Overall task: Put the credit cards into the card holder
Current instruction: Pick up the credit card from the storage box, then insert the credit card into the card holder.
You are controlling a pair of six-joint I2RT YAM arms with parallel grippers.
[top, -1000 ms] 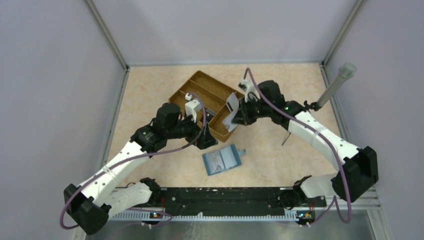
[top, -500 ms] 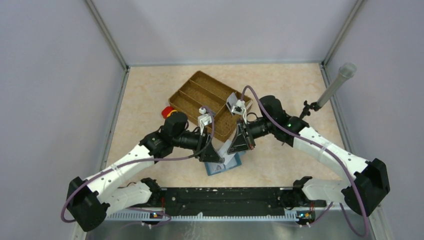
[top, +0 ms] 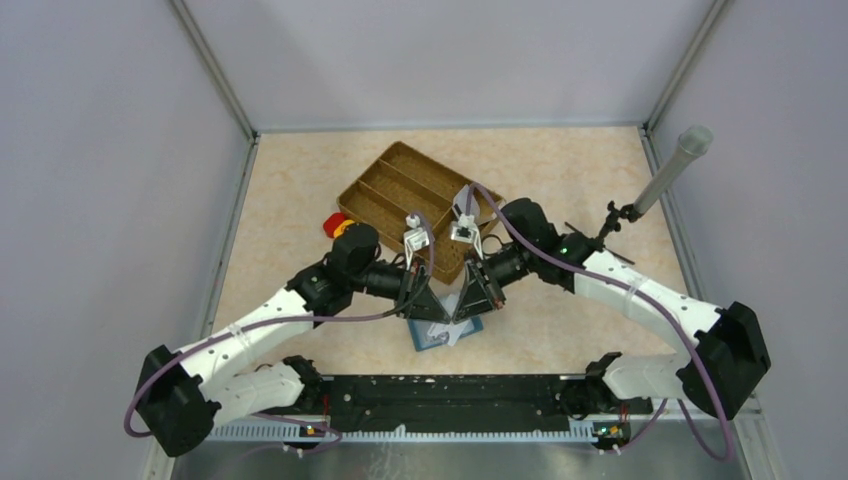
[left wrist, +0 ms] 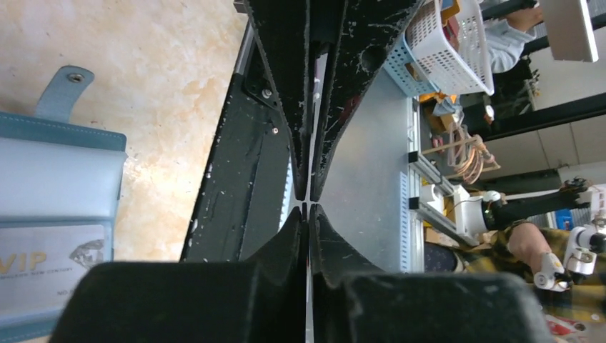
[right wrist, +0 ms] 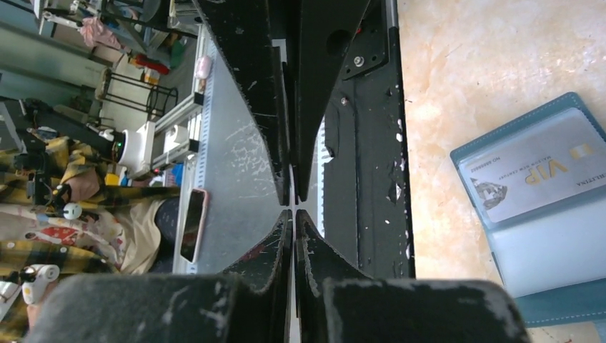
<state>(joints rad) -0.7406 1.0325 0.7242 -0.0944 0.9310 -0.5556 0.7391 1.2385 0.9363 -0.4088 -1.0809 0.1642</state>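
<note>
Top external: left fingers (top: 422,303) pressed together, hold unclear, right fingers (top: 474,296) clamped on pale card (top: 450,328), tips meeting over open holder (top: 425,338), lower centre.

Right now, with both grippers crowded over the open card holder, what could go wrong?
The left gripper and right gripper sit nearly tip to tip, so they might collide. The card holder lies unheld; the right gripper's credit card could push it rather than slide in.
</note>
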